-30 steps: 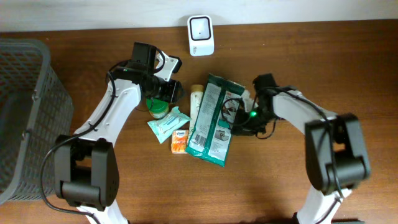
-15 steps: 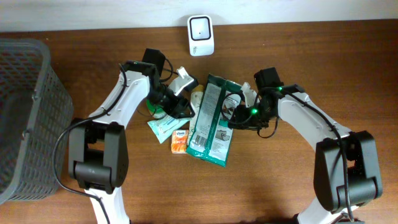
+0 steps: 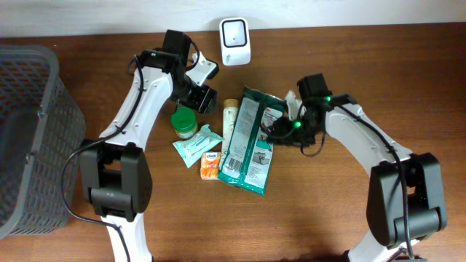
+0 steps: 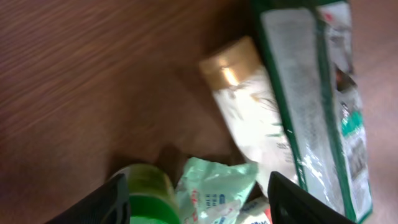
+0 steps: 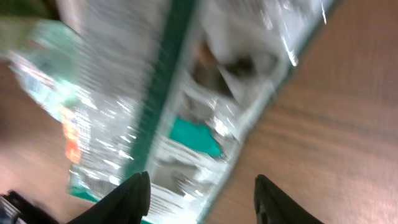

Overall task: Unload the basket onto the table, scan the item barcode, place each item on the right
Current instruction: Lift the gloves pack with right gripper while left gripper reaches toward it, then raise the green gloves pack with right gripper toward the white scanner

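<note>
A white barcode scanner (image 3: 235, 41) stands at the table's far edge. Below it lie the items: a large green-and-white pouch (image 3: 250, 142) (image 4: 311, 93) (image 5: 155, 112), a cream tube with a gold cap (image 3: 229, 120) (image 4: 249, 106), a green-lidded jar (image 3: 184, 124) (image 4: 149, 199), a mint tissue packet (image 3: 196, 144) (image 4: 214, 190) and a small orange packet (image 3: 210, 166). My left gripper (image 3: 204, 98) (image 4: 199, 205) hovers open above the jar and tissue packet, holding nothing. My right gripper (image 3: 280, 129) (image 5: 202, 199) is open over the pouch's right edge, its fingers straddling that edge.
A grey mesh basket (image 3: 29, 131) fills the left side of the table. Bare wood lies in front of the items and to the right of the right arm.
The right gripper has gone from shut to open at the pouch's edge. The left gripper swung down among the items, then drew back toward the scanner and widened.
</note>
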`<action>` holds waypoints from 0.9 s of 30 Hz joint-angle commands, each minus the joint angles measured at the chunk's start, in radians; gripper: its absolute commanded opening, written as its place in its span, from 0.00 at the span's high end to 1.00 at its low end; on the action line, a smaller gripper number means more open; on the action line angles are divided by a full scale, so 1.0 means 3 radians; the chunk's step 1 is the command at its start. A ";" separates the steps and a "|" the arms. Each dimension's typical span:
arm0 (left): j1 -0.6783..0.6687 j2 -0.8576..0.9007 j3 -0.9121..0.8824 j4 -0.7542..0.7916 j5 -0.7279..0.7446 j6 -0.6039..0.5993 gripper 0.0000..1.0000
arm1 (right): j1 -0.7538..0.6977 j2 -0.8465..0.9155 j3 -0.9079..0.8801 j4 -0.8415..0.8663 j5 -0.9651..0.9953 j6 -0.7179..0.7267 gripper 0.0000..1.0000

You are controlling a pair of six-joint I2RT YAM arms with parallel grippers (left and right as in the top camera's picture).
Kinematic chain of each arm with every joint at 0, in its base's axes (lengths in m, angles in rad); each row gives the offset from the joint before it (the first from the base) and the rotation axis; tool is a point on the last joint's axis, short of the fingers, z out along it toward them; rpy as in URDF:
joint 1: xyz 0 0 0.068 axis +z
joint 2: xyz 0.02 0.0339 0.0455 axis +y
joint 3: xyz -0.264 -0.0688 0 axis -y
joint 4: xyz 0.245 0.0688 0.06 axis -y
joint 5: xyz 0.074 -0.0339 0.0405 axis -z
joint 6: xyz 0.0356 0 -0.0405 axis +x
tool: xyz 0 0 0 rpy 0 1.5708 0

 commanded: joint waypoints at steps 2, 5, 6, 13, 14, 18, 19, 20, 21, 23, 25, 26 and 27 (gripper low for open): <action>0.0284 0.0024 0.0205 0.0003 -0.0278 -0.0708 0.30 | 0.0651 0.0108 0.0877 -0.0158 0.0785 0.0189 0.36; 0.0444 0.0024 0.0205 -0.0020 -0.0271 -0.0717 0.30 | 0.1266 0.0745 0.1849 -0.0764 0.1628 0.0038 0.32; 0.0443 0.0024 0.0205 -0.0020 -0.0271 -0.0716 0.30 | 0.1409 0.1077 0.2205 -0.1092 0.1902 0.0010 0.30; 0.0455 0.0024 0.0203 -0.0023 -0.0282 -0.0715 0.27 | 0.1534 0.1680 0.2443 -0.1756 0.2199 -0.0024 0.40; 0.0455 0.0024 0.0203 -0.0023 -0.0282 -0.0715 0.27 | 0.1528 0.1703 0.2441 -0.1802 0.2229 -0.0020 0.41; 0.0445 0.0024 0.0203 -0.0036 -0.0280 -0.0713 0.26 | 0.1249 0.1706 0.2439 -0.2009 0.2433 0.0324 0.41; 0.0423 0.0024 0.0203 -0.0033 -0.0281 -0.0712 0.26 | 0.1080 0.1704 0.2440 -0.2005 0.2186 0.0263 0.41; 0.0416 0.0024 0.0203 -0.0020 -0.0280 -0.0698 0.25 | 0.0888 0.1704 0.2440 -0.1985 0.1940 0.0122 0.40; 0.0411 0.0025 0.0203 -0.0017 -0.0280 -0.0673 0.24 | 0.0752 0.1704 0.2439 -0.1968 0.1781 0.0057 0.39; 0.0354 0.0028 0.0203 0.0011 -0.0280 -0.0621 0.23 | 0.0446 0.1706 0.2439 -0.2041 0.1317 -0.0067 0.44; 0.0286 0.0028 0.0203 0.0045 -0.0270 -0.0598 0.22 | 0.0398 0.1762 0.2439 -0.2139 0.1047 -0.0256 0.50; 0.0259 0.0031 0.0203 0.0045 -0.0267 -0.0582 0.23 | 0.0402 0.1794 0.2439 -0.2136 0.0970 -0.0257 0.55; 0.0224 0.0041 0.0203 0.0032 -0.0233 -0.0477 0.23 | 0.0402 0.1790 0.2444 -0.2071 0.0533 -0.0421 0.57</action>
